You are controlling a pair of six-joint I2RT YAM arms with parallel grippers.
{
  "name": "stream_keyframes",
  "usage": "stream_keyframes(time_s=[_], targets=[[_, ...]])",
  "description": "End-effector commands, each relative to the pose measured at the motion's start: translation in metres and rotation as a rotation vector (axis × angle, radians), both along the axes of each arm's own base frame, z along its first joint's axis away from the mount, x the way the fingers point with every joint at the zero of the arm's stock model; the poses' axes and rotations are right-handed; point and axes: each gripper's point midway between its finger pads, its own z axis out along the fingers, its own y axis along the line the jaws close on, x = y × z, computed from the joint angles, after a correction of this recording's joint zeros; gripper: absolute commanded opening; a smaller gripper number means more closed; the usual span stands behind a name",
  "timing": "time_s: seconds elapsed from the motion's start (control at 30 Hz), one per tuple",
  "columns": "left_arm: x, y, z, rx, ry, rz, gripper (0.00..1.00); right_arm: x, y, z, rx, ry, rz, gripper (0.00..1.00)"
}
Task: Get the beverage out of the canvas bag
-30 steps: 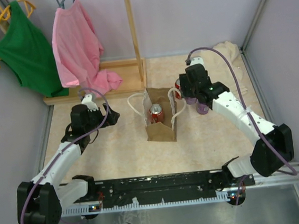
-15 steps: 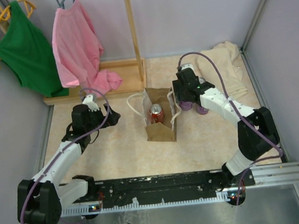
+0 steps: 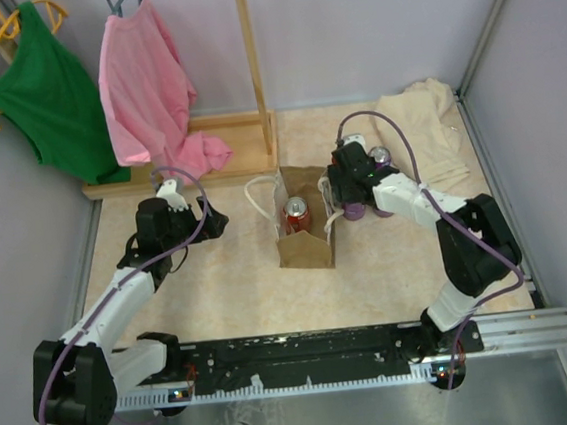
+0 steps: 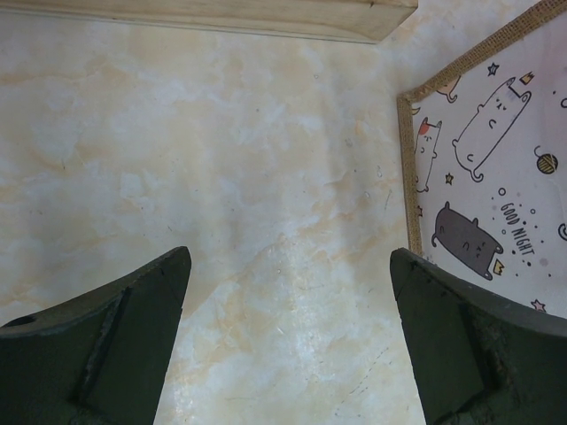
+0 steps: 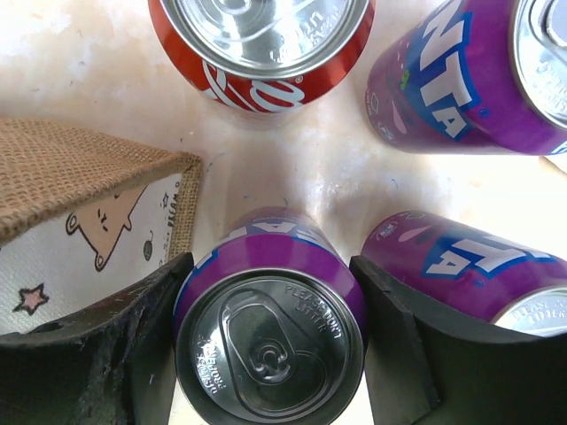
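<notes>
Lab test cell: plain wall panels (image 3: 366, 24), black mounting rail (image 3: 297, 353).

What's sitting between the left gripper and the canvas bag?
Only bare table and the white loop handle of the canvas bag, lying toward the left gripper. The top view shows it.

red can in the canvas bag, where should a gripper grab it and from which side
Grip the red can by its upper sides, just under the lid, coming straight down through the open top of the canvas bag. It stands upright with its lid facing up, and the bag's walls close off every sideways approach.
</notes>
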Motion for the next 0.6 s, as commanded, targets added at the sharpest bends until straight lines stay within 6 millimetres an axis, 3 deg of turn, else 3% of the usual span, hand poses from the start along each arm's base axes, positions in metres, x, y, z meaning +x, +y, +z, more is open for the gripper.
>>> stream_keyframes(time_s=[0.0,0.2,0.3,0.33,0.47,0.57], targets=[[0.005,-0.004,0.010,-0.003,-0.028,-0.010,1.00,0.023,0.012,0.019,0.050,-0.110,-0.017,0.04],[0.004,-0.002,0.010,0.003,-0.033,-0.002,1.00,0.023,0.015,0.013,0.067,-0.095,-0.024,0.28],[0.003,-0.001,0.011,0.005,-0.033,-0.002,1.00,0.023,0.014,0.014,0.066,-0.098,-0.032,0.64],[0.003,-0.001,0.011,0.007,-0.034,-0.001,1.00,0.023,0.014,0.015,0.065,-0.100,-0.036,0.70],[0.004,-0.001,0.010,0.006,-0.031,-0.001,1.00,0.024,0.013,0.025,0.074,-0.127,-0.038,0.74],[0.004,-0.002,0.010,0.005,-0.029,-0.005,1.00,0.029,0.012,0.045,0.074,-0.170,-0.040,0.76]])
